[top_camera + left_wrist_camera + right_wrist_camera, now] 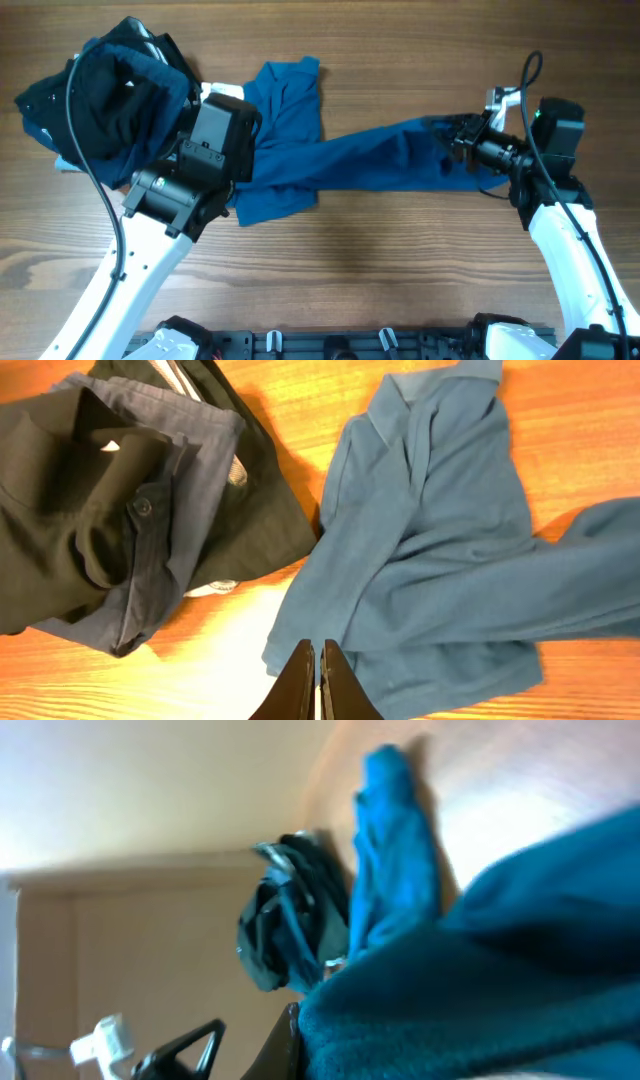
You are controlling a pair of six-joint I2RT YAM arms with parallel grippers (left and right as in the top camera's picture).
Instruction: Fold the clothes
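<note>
blue shirt (290, 110) lay stretched and crumpled, not folded yet. right gripper (455, 142) pinched one end; left gripper (319, 660) was shut by its edge.

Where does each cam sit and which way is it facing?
Overhead: fixed above the table, looking straight down; both arms show, with the right gripper clamped on the blue shirt.
Left wrist: on the left arm, looking down past the shut left gripper at the shirt and the dark garment heap.
Right wrist: on the right arm, tilted low across the table; blurred shirt cloth fills the lower right of the frame, with its own fingers at the bottom edge.
Shared: overhead and left wrist both show the shirt and the heap.
</note>
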